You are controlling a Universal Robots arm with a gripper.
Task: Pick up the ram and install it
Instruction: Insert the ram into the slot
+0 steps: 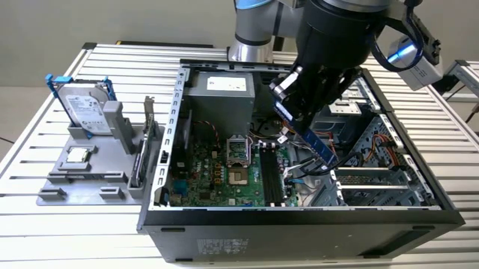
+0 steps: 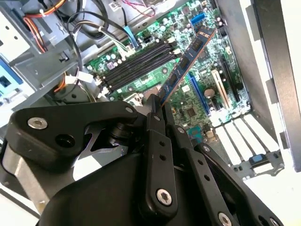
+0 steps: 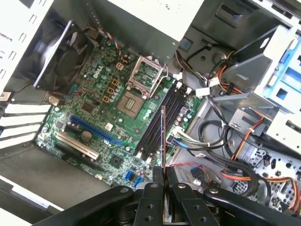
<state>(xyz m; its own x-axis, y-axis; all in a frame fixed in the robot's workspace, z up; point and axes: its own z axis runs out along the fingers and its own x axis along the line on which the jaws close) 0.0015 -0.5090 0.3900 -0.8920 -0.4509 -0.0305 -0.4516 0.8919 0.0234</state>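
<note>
1. The pickup part looks done: the ram [image 1: 313, 143] is gripped near its middle in the tool [image 2: 159, 102], which is clenched tight on it.
2. The stick is held slanted inside the open case [image 1: 299, 221], above the motherboard [image 1: 217, 176], with its lower end aimed down and away from the black memory slots [image 3: 151, 129].
3. Nothing is seated yet. All the slots look empty, and the stick is clearly held apart from them in the exterior view.
4. So the step in hand is judged to be the line-up for the install.
5. For seating, the stick's long edge needs to be levelled and lined up along one slot. Whether the notch matches can't be told from here.
</note>
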